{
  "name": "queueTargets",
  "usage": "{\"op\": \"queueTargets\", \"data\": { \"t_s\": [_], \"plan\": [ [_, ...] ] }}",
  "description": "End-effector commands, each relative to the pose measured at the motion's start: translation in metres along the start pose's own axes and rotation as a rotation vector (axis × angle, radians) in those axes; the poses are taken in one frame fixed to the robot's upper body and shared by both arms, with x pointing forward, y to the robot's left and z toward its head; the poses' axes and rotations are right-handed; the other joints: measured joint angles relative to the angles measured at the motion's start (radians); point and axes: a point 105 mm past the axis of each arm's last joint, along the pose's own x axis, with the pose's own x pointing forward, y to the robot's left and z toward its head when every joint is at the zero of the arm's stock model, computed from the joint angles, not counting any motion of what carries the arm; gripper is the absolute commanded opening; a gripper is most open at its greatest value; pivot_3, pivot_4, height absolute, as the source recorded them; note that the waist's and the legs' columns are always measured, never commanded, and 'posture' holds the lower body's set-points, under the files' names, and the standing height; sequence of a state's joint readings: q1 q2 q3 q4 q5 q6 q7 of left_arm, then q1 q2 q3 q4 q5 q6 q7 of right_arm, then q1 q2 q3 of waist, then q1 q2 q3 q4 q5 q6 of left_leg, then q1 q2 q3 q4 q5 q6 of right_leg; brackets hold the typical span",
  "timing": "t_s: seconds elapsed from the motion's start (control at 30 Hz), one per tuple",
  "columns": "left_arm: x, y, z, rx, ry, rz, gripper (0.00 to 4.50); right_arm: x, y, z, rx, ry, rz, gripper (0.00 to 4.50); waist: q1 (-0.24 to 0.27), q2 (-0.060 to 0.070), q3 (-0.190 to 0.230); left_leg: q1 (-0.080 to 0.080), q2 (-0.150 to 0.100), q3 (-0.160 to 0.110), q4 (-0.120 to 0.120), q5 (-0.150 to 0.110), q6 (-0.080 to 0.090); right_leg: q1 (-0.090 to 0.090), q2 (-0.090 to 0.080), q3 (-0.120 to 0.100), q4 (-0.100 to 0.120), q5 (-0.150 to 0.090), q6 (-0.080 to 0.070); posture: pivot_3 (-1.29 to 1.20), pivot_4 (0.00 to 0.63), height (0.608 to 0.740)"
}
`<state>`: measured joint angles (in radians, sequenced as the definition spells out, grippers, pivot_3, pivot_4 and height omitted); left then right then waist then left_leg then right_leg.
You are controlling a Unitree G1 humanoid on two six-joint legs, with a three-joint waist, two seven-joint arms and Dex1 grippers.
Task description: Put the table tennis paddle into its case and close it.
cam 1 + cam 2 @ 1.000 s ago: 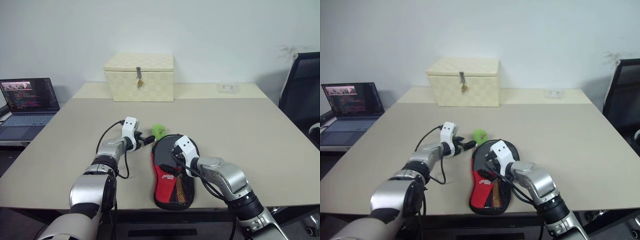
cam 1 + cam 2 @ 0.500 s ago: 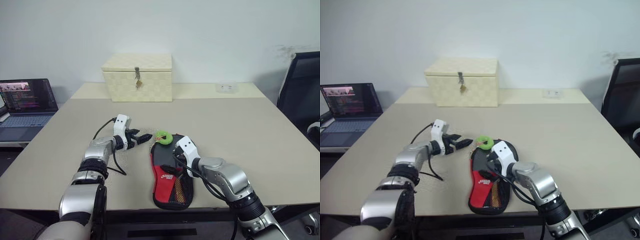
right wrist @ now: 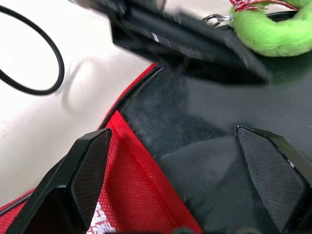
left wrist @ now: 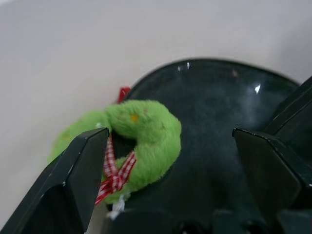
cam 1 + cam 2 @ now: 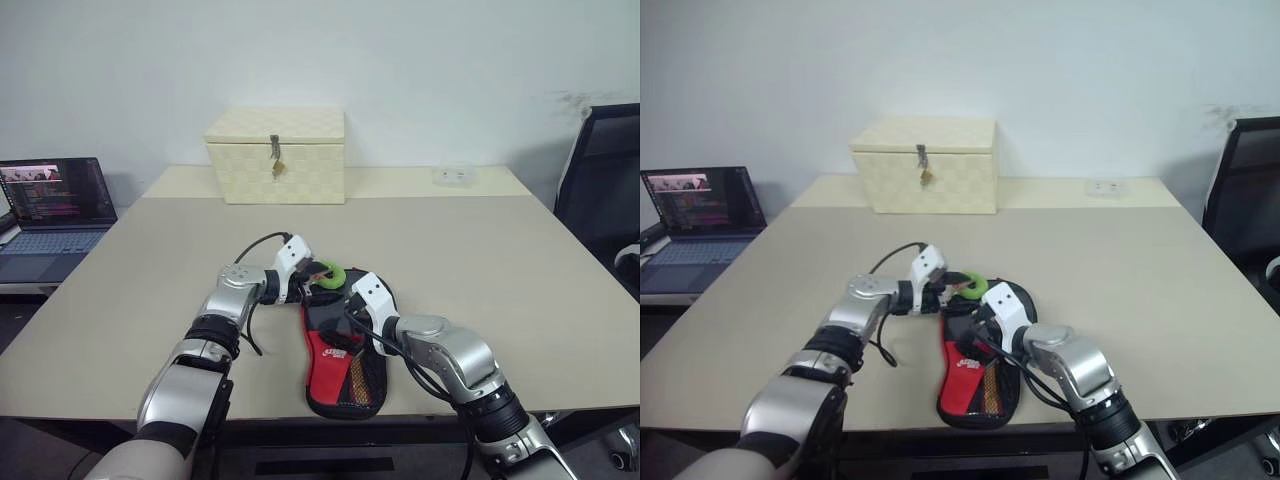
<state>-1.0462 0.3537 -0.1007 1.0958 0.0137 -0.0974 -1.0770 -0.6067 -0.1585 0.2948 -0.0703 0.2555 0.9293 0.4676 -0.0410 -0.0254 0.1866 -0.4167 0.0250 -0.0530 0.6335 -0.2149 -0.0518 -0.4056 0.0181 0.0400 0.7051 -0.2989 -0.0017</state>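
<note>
The case (image 5: 335,365) lies open on the table near its front edge, red below with a white logo, black above, mesh showing at its near end. A smooth black round face (image 4: 219,117), seemingly the paddle, shows at the case's far end. A fluffy green ring (image 5: 328,273) with a red checked ribbon rests on that far rim. My left gripper (image 5: 316,285) is open, its fingertips either side of the green ring (image 4: 141,131). My right gripper (image 5: 345,322) is open just above the case's black fabric (image 3: 195,131), nothing between its fingers.
A cream woven latched box (image 5: 277,155) stands at the back of the table. A small white object (image 5: 455,175) lies at the back right. A laptop (image 5: 55,200) sits off to the left, a black chair (image 5: 600,190) at the right. A black cable (image 3: 29,58) loops beside the case.
My left gripper has swung right and rolled, from the bare table to the green ring at the case's far end. The right gripper has stayed over the case.
</note>
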Motion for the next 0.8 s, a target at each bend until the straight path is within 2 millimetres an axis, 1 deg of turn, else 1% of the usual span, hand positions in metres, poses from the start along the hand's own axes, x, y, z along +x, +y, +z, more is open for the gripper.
{"op": "queueTargets", "data": {
  "t_s": [0.03,0.1,0.2,0.23,0.3,0.37,0.63,0.67,0.77,0.8],
  "plan": [
    [0.005,0.008,0.007,0.058,0.033,0.050,4.41,-0.002,0.000,0.012,-0.014,-0.046,-0.013,4.50,0.000,0.000,0.000,0.000,0.000,0.000,0.000,0.000,0.000,0.000,0.000,0.000,0.000,0.000,0.000,0.00,0.150,0.740],
    [0.007,0.009,0.001,0.058,0.066,0.062,4.41,-0.003,-0.001,0.011,-0.011,-0.048,-0.019,4.50,0.000,0.000,0.000,0.000,0.000,0.000,0.000,0.000,0.000,0.000,0.000,0.000,0.000,0.000,0.000,0.00,0.150,0.740],
    [0.009,0.008,-0.002,0.057,0.075,0.065,4.41,-0.003,-0.002,0.011,-0.009,-0.050,-0.029,4.50,0.000,0.000,0.000,0.000,0.000,0.000,0.000,0.000,0.000,0.000,0.001,0.000,0.000,0.000,0.000,0.00,0.150,0.740],
    [0.009,0.008,-0.002,0.055,0.072,0.069,4.26,-0.003,-0.002,0.011,-0.009,-0.051,-0.032,4.50,0.000,0.000,0.000,0.000,0.000,0.000,0.000,0.000,0.000,0.000,0.001,0.000,0.000,0.000,0.000,0.00,0.150,0.740],
    [0.009,0.009,-0.001,0.041,0.058,0.079,3.81,-0.003,-0.003,0.011,-0.008,-0.052,-0.038,4.50,0.000,0.000,0.000,0.000,0.000,0.000,0.000,0.000,0.000,0.000,0.002,0.000,0.000,0.000,0.000,0.00,0.150,0.740],
    [0.009,0.011,-0.001,0.034,0.054,0.090,3.13,-0.003,-0.004,0.011,-0.008,-0.053,-0.043,4.50,0.000,0.000,0.000,0.000,0.000,0.000,0.000,0.000,0.000,0.000,0.002,0.000,0.000,0.000,0.000,0.00,0.150,0.740],
    [0.004,0.020,0.000,-0.027,0.022,0.169,0.16,0.002,-0.006,0.011,-0.017,-0.059,-0.062,4.50,0.000,0.000,0.000,0.000,0.000,0.000,0.000,0.000,0.000,0.000,0.002,0.000,0.000,0.000,0.000,0.00,0.150,0.740],
    [0.004,0.021,0.000,-0.040,0.014,0.175,0.04,0.004,-0.009,0.008,-0.016,-0.051,-0.075,4.50,0.000,0.000,0.000,0.000,0.000,0.000,0.000,0.000,0.000,0.000,0.002,0.000,0.000,0.000,0.000,0.00,0.150,0.740],
    [0.003,0.025,0.000,-0.076,0.007,0.208,0.04,0.008,-0.022,-0.006,-0.006,-0.003,-0.138,4.50,-0.001,0.000,0.000,0.000,0.000,0.000,0.000,0.000,0.000,0.000,0.002,0.000,0.001,0.000,0.000,0.00,0.150,0.740],
    [0.002,0.028,-0.002,-0.068,0.026,0.243,0.04,0.008,-0.026,-0.012,-0.001,0.018,-0.149,4.50,-0.001,0.000,0.000,0.001,0.000,0.000,0.001,0.000,0.000,0.000,0.002,0.000,0.002,0.000,0.000,0.00,0.150,0.740]
  ]
}}
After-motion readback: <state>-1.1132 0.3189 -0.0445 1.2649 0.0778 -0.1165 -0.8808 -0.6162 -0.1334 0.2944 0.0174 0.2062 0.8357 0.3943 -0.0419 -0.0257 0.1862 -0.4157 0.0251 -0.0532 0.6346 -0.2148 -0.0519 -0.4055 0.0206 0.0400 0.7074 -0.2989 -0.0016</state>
